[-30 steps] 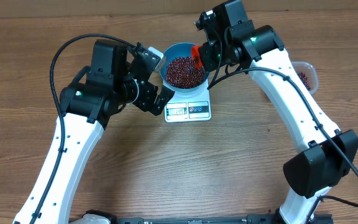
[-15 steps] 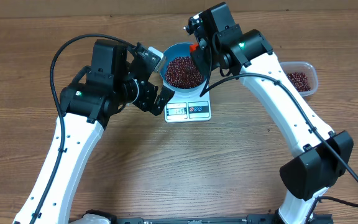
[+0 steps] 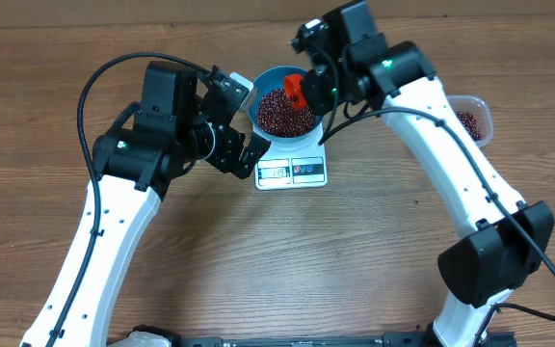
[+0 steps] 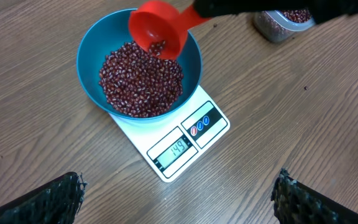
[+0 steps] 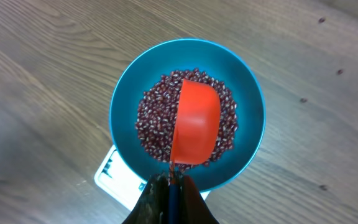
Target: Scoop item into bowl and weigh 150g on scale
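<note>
One wooden table [image 3: 355,251] bears the white scale [image 4: 188,143], with the blue bowl [image 4: 89,50] atop it and beans [image 4: 135,87] heaped inside. Above them tilts a red scoop [image 5: 196,121], its handle pinched by the right gripper [image 5: 169,199]. The left gripper [image 4: 179,202] hovers beside the scale, jaws spread wide, empty.

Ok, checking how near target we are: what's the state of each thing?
bowl: upright on the scale, holding beans.
beans: heaped in the bowl; a few in the scoop.
scale: on, display appears to read 149.
scoop: tipped over the bowl, nearly empty.
tub: lidless, some beans inside.
left gripper: jaws wide open, empty.
right gripper: jaws shut on the scoop handle.
</note>
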